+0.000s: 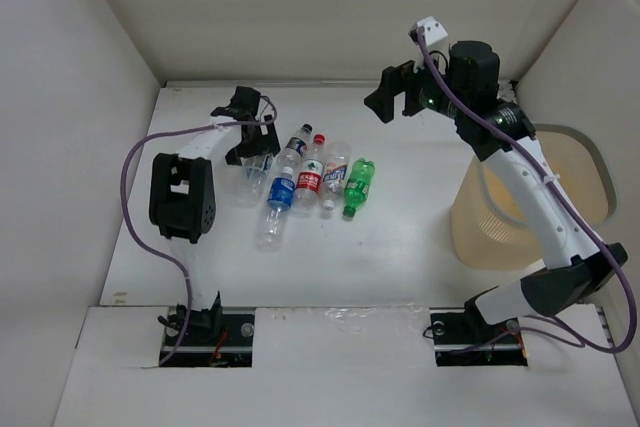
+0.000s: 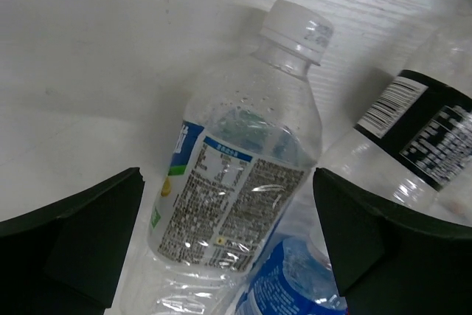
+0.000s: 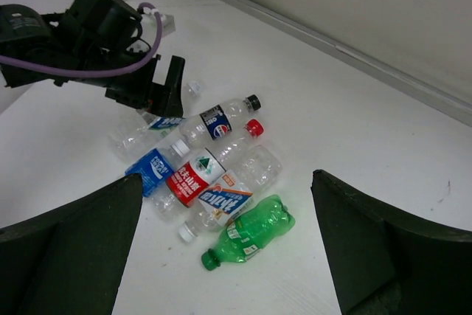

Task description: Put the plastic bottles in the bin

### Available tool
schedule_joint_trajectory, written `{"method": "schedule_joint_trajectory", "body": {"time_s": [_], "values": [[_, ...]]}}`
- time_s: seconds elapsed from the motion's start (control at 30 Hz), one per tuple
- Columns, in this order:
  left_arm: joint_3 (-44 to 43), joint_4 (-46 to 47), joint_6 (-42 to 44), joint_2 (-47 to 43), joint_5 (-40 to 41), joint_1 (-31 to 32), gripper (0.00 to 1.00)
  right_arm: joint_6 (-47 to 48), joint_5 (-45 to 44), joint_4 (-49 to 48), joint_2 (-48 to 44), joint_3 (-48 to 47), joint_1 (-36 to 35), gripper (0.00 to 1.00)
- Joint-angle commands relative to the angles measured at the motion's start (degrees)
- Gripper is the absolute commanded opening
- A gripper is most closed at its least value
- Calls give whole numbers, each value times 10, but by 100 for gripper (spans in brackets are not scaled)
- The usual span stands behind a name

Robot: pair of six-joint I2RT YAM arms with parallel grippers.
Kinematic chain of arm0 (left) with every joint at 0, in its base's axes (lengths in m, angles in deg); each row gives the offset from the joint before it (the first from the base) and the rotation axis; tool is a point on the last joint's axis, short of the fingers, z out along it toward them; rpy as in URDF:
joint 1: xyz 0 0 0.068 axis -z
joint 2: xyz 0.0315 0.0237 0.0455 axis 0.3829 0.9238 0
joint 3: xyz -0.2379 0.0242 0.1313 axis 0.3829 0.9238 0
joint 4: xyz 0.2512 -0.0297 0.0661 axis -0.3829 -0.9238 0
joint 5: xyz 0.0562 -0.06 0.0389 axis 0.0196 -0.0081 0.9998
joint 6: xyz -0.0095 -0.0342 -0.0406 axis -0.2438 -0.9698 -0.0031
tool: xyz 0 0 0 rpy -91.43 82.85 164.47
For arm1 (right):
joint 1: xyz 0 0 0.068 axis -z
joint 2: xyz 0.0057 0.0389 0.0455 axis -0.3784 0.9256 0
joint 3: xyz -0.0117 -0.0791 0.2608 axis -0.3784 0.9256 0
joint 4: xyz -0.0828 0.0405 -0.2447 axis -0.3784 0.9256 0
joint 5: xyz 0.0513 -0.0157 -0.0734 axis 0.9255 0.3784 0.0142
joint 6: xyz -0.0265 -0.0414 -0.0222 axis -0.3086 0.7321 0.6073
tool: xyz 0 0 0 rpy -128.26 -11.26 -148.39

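1. Top view — all six plastic bottles [image 1: 305,182] lie in a tight cluster on the white table [image 1: 400,257], left of centre. The bin [image 1: 478,232] stands well apart at the right edge, behind the right arm [image 1: 540,197]. None looks binned, so the whole job is left. The left gripper [image 1: 255,160] hangs over the cluster's left end. The right gripper [image 1: 395,102] sits high near the far wall, jaws spread and empty.
2. Left wrist — the fingers [image 2: 74,234] stand wide on either side of a clear white-capped bottle [image 2: 243,167] without touching it. A black-labelled bottle [image 2: 424,138] lies just beside it.
3. Right wrist — from above, the green bottle [image 3: 251,234] lies nearest. The tabletop is matte white with faint grain, and plain pale walls [image 1: 300,7] close it in.
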Motion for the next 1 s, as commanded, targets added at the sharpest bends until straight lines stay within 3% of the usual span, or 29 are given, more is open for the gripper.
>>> {"method": "schedule_joint_trajectory", "body": {"time_s": [0.0, 0.1, 0.23, 0.27, 0.3, 0.33, 0.5, 0.67, 0.87, 0.97], "values": [[-3, 1, -11, 8, 21, 0, 95, 7, 13, -36, -25, 3, -4, 100], [-8, -12, -24, 23, 41, 0, 88, 7, 18, -36, -25, 3, -4, 100], [-21, -12, -38, 52, 53, 0, 68, 7, 18, -41, -30, 3, -9, 100], [-21, -12, -46, 59, 59, 0, 61, 7, 18, -41, -30, 3, -9, 100], [-28, -18, -46, 70, 64, -6, 45, 7, 18, -41, -30, 3, -9, 100], [-36, -23, -54, 76, 70, -6, 37, 7, 18, -41, -30, 3, -9, 100], [-64, -72, -75, 93, 117, -18, 4, 7, 27, -41, -25, 9, -14, 100], [-163, -142, -90, 39, 178, -18, 0, -9, 73, -67, -25, 9, -14, 100], [-289, -197, -81, -26, 192, -9, 0, -62, 175, -139, -25, 44, 4, 100], [-308, -142, -35, -68, 116, 8, 0, -96, 202, -190, -31, 56, 10, 100]]}}
